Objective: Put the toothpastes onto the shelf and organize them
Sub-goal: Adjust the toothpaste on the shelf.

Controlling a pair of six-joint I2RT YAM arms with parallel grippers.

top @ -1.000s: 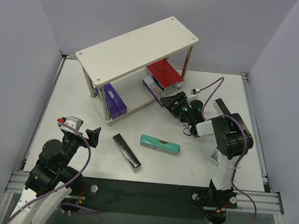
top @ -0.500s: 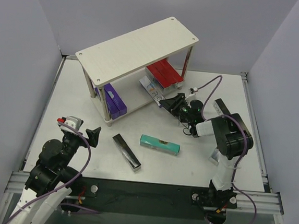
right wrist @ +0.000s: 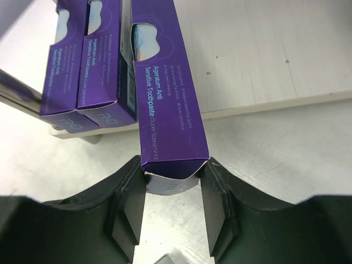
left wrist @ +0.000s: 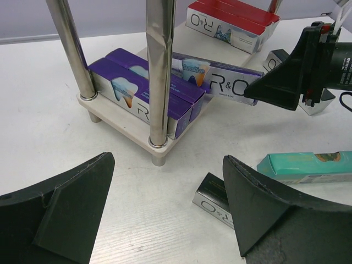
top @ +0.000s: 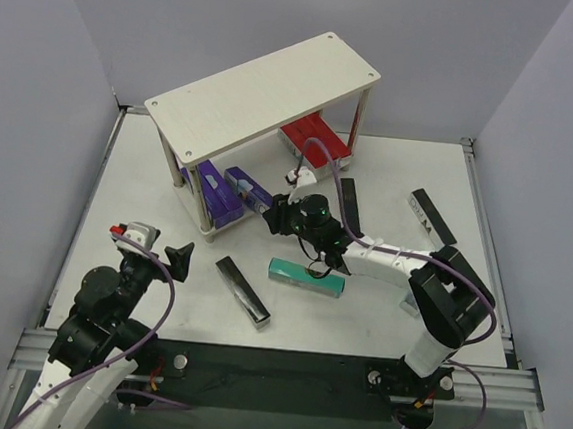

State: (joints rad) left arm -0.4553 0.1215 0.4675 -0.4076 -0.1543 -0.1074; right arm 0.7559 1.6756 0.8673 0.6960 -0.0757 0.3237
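My right gripper is shut on the near end of a purple toothpaste carton. The carton's far end lies over the lower board of the shelf, beside two purple cartons stored at its left end. Red cartons lie stacked at the board's right end. On the table lie a teal carton and black cartons. My left gripper is open, holding nothing, near one black carton.
The shelf's metal legs stand close in front of the purple cartons. The right arm stretches low across the table's middle, above the teal carton. Grey walls enclose the table on three sides.
The right gripper closed on the purple carton near the red stack, then carried it left to the purple cartons. A black carton shows where the arm was. The left arm stayed still.
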